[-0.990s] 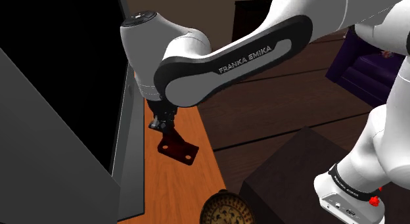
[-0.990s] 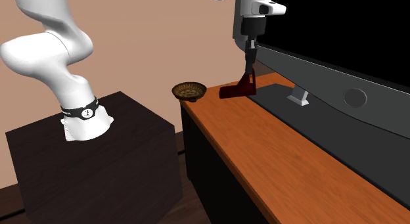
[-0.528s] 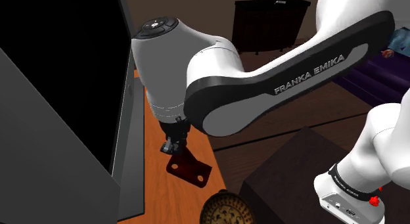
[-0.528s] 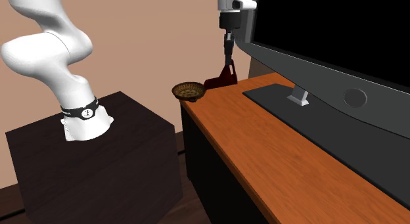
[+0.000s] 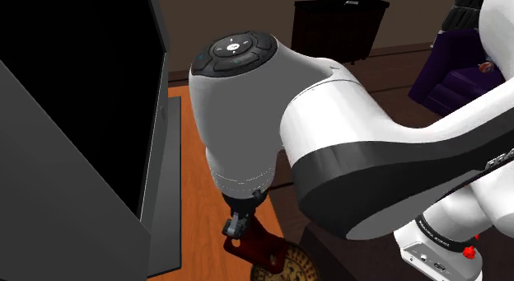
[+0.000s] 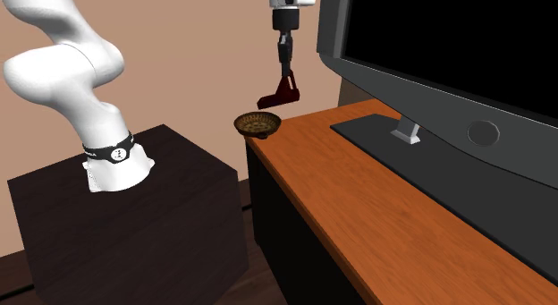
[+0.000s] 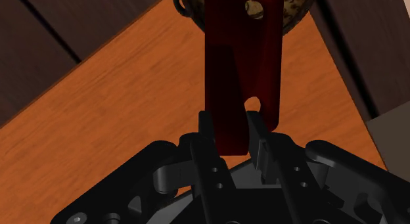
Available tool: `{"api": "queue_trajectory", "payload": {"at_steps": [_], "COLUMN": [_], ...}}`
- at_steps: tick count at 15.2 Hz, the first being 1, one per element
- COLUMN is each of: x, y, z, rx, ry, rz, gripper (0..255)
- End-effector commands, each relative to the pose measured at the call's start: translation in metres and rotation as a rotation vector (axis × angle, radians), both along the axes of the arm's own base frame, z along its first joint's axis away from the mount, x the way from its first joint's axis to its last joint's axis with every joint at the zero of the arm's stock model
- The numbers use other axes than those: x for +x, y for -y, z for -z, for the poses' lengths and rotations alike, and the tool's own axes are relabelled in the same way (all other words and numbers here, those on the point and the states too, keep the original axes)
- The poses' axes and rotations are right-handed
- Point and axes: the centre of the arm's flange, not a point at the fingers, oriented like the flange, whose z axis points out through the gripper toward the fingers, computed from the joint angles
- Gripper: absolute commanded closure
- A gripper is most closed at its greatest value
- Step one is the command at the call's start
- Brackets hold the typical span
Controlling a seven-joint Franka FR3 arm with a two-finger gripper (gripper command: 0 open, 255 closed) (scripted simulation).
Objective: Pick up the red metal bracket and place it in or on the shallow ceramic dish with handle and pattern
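- Gripper point(image 7: 230, 127) pinching the red bracket point(image 7: 240, 65), which hangs in the air above the patterned dish point(image 6: 257, 124).
- Dish sits at the corner of the wooden desk point(image 6: 376, 196); monitor point(image 6: 429, 44) stands alongside.
- Beyond: plain tan wall point(image 6: 179, 53).

Colours: dark red angled bracket point(image 7: 240, 65); all-black two-finger gripper point(image 7: 230, 123); shallow round dish point(image 6: 257, 124) dark brown with tan mottled pattern; long desk top point(image 6: 376, 196) orange-brown, wood-grained; wide monitor point(image 6: 429, 44) grey-framed, black screen.

Home living room: flat-screen TV point(image 6: 429, 44) on wooden sideboard point(image 6: 358, 196), purple sofa point(image 5: 449, 86), dark cabinet point(image 5: 329, 28), dark plank floor point(image 5: 362, 81).
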Motion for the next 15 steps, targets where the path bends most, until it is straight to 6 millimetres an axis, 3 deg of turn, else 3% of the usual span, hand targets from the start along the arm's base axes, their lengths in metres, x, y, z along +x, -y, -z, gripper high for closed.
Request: {"api": "queue_trajectory", "payload": {"at_steps": [1,4,15], "x": [-0.027,-0.062,-0.062], "y": [0.000,-0.003,-0.003], "z": [-0.002,-0.006,0.052], "rx": [0.000,0.000,0.000], "ry": [0.000,0.000,0.000], "rz": [0.002,0.002,0.002], "gripper": [255,255,255]}}
